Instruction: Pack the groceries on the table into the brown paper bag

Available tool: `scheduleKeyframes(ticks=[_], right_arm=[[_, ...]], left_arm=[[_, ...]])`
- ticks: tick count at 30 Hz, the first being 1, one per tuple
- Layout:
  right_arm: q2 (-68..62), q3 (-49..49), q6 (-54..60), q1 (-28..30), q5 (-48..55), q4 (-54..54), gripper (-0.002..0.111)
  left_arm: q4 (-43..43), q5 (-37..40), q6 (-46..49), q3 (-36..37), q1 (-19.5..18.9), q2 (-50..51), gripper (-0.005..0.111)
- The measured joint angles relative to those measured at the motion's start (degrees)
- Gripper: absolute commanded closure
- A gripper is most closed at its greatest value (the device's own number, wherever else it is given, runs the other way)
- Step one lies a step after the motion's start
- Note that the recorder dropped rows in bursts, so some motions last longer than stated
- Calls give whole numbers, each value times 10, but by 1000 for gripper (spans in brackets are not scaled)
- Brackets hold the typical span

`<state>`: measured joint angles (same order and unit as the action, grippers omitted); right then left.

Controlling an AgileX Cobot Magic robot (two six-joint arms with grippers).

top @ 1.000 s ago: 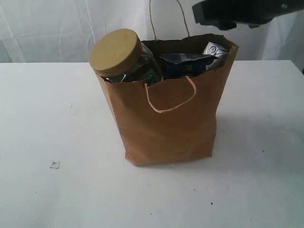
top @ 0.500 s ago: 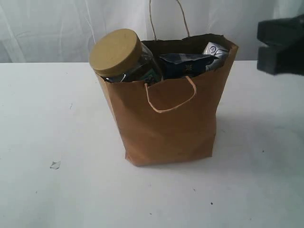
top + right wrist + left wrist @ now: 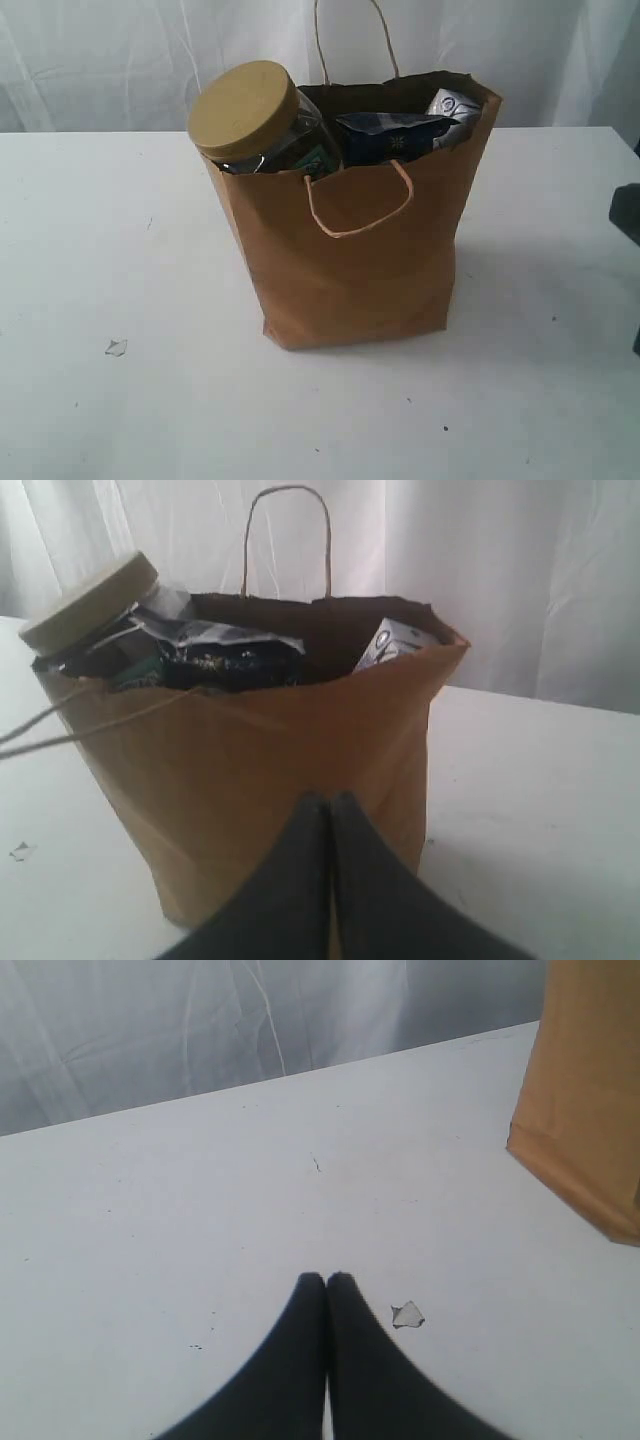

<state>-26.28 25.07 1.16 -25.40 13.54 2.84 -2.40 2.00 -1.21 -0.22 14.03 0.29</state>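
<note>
Drawn back from the brown paper bag (image 3: pixel 360 270), right fingers (image 3: pixel 300 880) and left fingers (image 3: pixel 300 1360) sit clenched, seemingly empty.

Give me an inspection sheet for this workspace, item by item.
Surface: white table, flat, a few dark specks.
Job's things: brown paper bag upright mid-table; tan-lidded jar tilted, poking over its rim; dark blue packet and small white-blue packet inside, tops showing.
Clutter: one small white scrap on the table, apart from the bag.
Grippers: left gripper shut, empty, well above the table; right gripper shut, empty, pointing at the bag's side.
Cables: nothing seen.
Surroundings: white curtain behind the table.
</note>
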Motion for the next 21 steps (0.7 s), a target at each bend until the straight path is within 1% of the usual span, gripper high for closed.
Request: scheduleKeyframes(ticks=[3, 8, 10, 14, 21], right_arm=[[0, -26, 0, 0, -9, 0, 108], [1, -76, 0, 0, -96, 0, 108], [5, -98, 0, 0, -109, 0, 108], [40, -132, 0, 0, -109, 0, 108], [159, -199, 0, 0, -101, 0, 108]], left_arm=[[0, 0, 0, 0, 0, 0, 107], [0, 0, 0, 0, 0, 0, 107], [0, 0, 0, 0, 0, 0, 107], [0, 0, 0, 0, 0, 0, 107], [0, 0, 0, 0, 0, 0, 107]])
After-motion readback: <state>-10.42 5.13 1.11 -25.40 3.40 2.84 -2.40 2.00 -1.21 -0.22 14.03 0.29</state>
